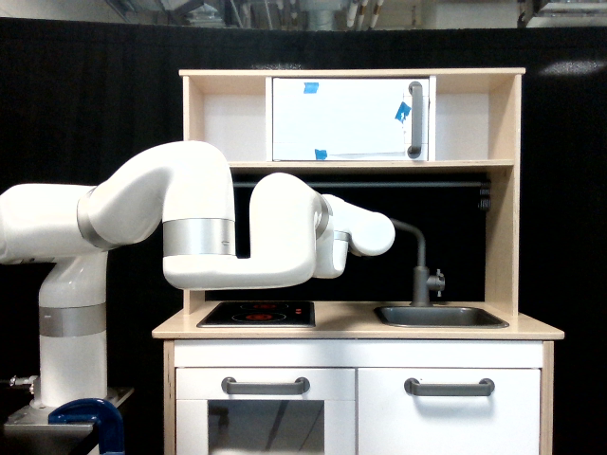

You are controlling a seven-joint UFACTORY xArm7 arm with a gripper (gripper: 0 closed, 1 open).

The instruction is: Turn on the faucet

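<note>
- Against the black curtain stands a toy kitchen point(351, 237), wood and white.
- White robot arm point(199, 227) reaches from the exterior view's left, over the hob point(256, 314).
- Sink point(440, 317) is sunk in the counter point(356, 331).
- Faucet point(418, 275) stands upright behind the sink, spout curving toward the arm's wrist.
- Gripper is hidden behind the wrist; can't tell its state.

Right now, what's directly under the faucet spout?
The sink basin, set in the countertop. Its inside is hidden by the rim. The faucet stands at its back edge.
</note>
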